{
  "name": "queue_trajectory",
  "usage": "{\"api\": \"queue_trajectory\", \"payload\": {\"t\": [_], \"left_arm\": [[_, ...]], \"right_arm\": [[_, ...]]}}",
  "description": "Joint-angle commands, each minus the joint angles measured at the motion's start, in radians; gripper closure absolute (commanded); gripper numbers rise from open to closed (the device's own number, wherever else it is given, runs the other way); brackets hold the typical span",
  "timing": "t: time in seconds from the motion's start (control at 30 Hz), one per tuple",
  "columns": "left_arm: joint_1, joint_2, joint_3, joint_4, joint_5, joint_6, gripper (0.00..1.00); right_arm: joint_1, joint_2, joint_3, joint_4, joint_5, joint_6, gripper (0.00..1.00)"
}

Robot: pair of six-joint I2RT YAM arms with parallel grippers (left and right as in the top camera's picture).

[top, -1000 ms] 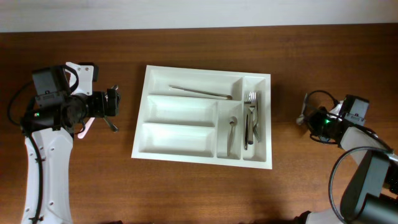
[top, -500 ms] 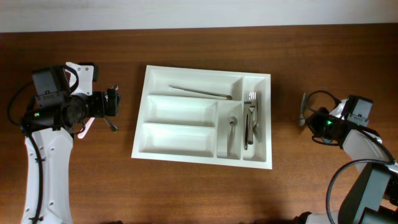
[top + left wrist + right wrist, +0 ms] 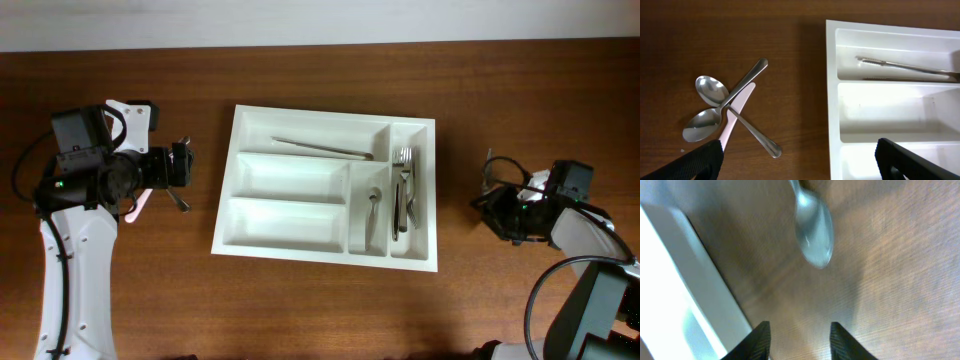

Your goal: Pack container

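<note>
The container (image 3: 290, 178) is a white compartmented tray in the middle of the table. It holds a thin utensil (image 3: 320, 148) in the top slot, a spoon (image 3: 373, 212) in a short slot and forks (image 3: 403, 190) in the right slot. My left gripper (image 3: 184, 170) hangs wide open left of the tray. Its wrist view shows two spoons (image 3: 710, 90) crossed with a pink-handled knife (image 3: 732, 117) between the tray wall (image 3: 832, 100) and the left gripper (image 3: 800, 165). My right gripper (image 3: 488, 198) is open on the wood right of the tray. A blurred spoon (image 3: 812, 235) lies ahead of the right gripper (image 3: 800, 340), with nothing between its fingers.
The tray's right wall (image 3: 685, 280) runs down the left side of the right wrist view. A dark cable (image 3: 510, 165) loops by the right arm. Bare wooden table surrounds the tray on all sides.
My right gripper has gone from shut to open and shifted slightly towards the tray. The left arm and the cutlery beneath it have not moved.
</note>
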Motion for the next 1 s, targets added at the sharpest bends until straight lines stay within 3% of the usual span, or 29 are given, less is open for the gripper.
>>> {"api": "queue_trajectory", "payload": {"t": [0.0, 0.17, 0.23, 0.3, 0.37, 0.63, 0.87, 0.97], "left_arm": [[0.003, 0.003, 0.015, 0.002, 0.015, 0.016, 0.01], [0.003, 0.003, 0.015, 0.002, 0.015, 0.016, 0.01], [0.003, 0.003, 0.015, 0.002, 0.015, 0.016, 0.01], [0.003, 0.003, 0.015, 0.002, 0.015, 0.016, 0.01], [0.003, 0.003, 0.015, 0.002, 0.015, 0.016, 0.01], [0.003, 0.003, 0.015, 0.002, 0.015, 0.016, 0.01], [0.003, 0.003, 0.015, 0.002, 0.015, 0.016, 0.01], [0.003, 0.003, 0.015, 0.002, 0.015, 0.016, 0.01]], "right_arm": [[-0.008, -0.004, -0.002, -0.042, -0.045, -0.010, 0.56], [-0.015, -0.004, -0.002, -0.060, -0.111, -0.012, 0.39], [-0.039, -0.004, -0.002, -0.057, -0.139, -0.022, 0.37], [-0.074, -0.004, -0.002, -0.038, -0.217, -0.100, 0.32], [-0.124, -0.004, -0.002, -0.038, -0.325, -0.234, 0.32], [-0.233, 0.004, -0.002, -0.061, -0.371, -0.428, 0.27], [-0.179, 0.039, -0.002, 0.000, -0.371, -0.445, 0.28], [-0.168, 0.077, -0.002, 0.061, -0.370, -0.387, 0.28]]}}
